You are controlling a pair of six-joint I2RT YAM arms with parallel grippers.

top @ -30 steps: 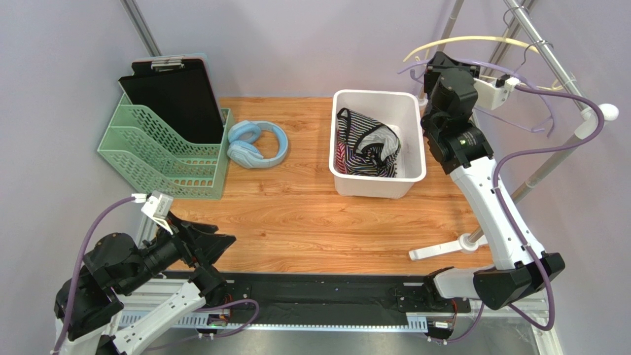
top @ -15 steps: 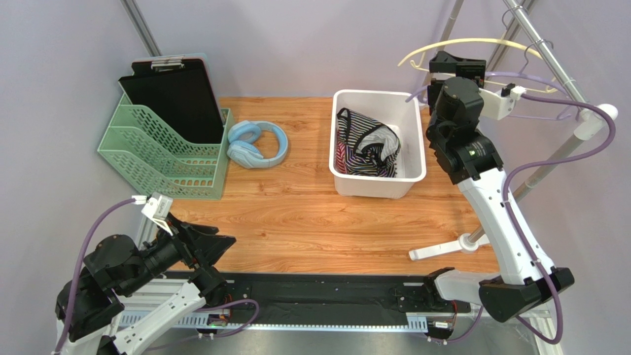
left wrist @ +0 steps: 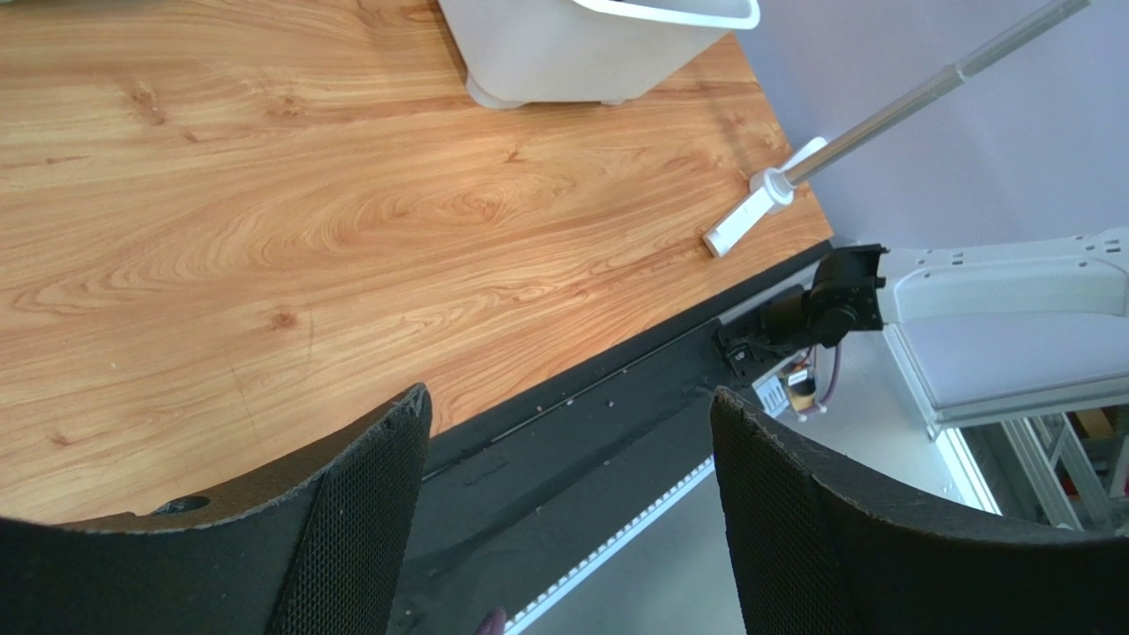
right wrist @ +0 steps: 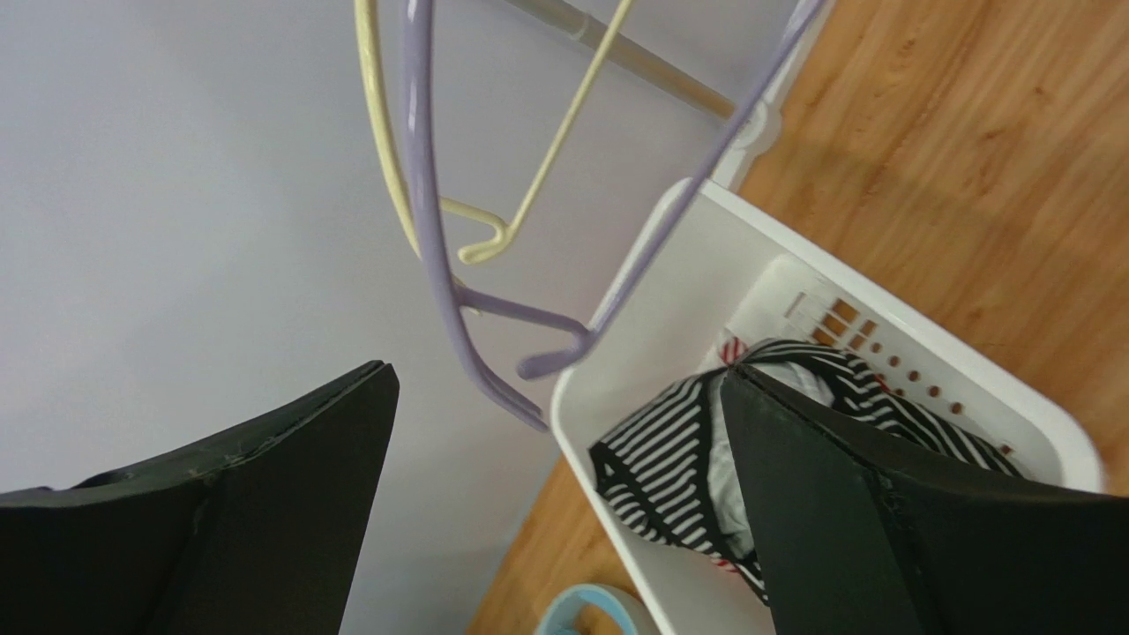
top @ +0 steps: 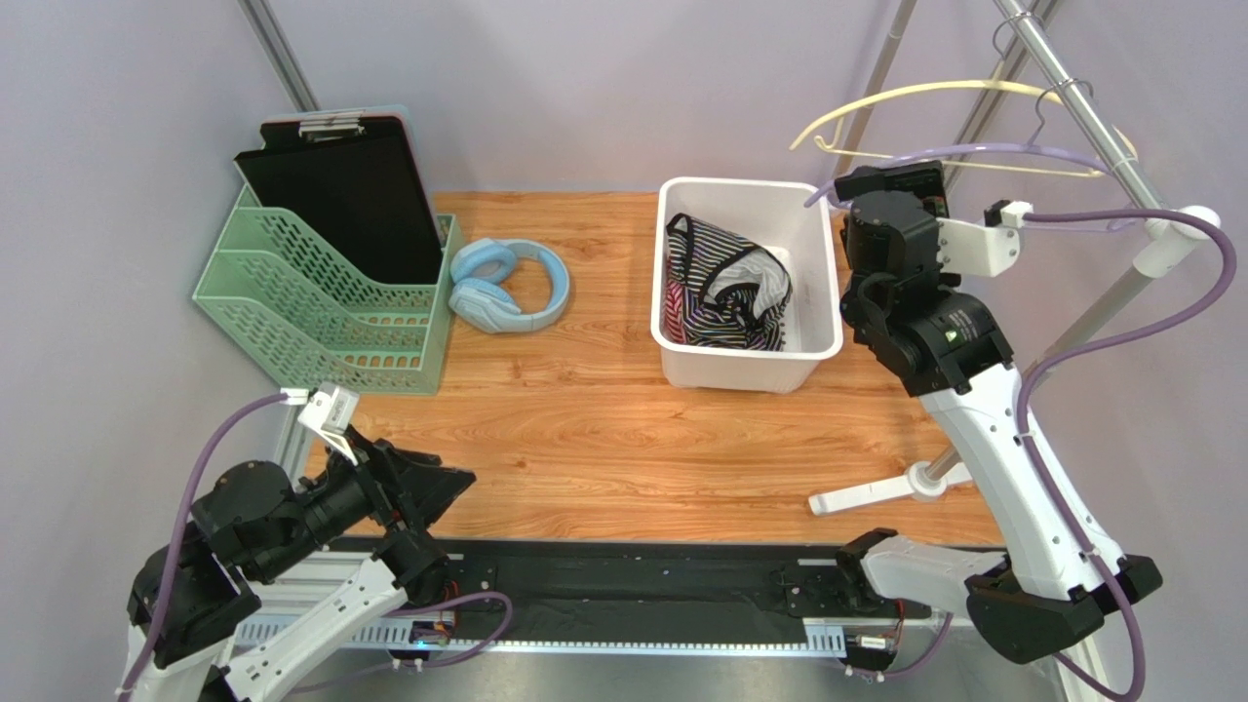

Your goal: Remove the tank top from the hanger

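Note:
The black-and-white striped tank top (top: 725, 285) lies crumpled inside the white bin (top: 740, 190), off any hanger. In the right wrist view the tank top (right wrist: 663, 463) shows in the bin (right wrist: 742, 252) below. A bare purple hanger (top: 1011, 154) and a bare yellow hanger (top: 938, 95) hang from the rack rail. My right gripper (top: 884, 179) is open and empty, just below and left of the hangers. From the wrist, the right gripper (right wrist: 557, 375) has the purple hanger (right wrist: 424, 199) and yellow hanger (right wrist: 378, 146) ahead, untouched. My left gripper (top: 432, 490) (left wrist: 570, 397) is open and empty over the table's front edge.
A green file organiser (top: 322, 293) holding a black clipboard stands at the back left, with blue headphones (top: 506, 285) beside it. The clothes rack's rail (top: 1084, 110) runs along the right, and its white foot (top: 879, 490) rests on the table near my right arm.
My right gripper opened wide, let go of the purple hanger and drew back and down from it. The hangers swung back under the rail. The left arm shifted only slightly.

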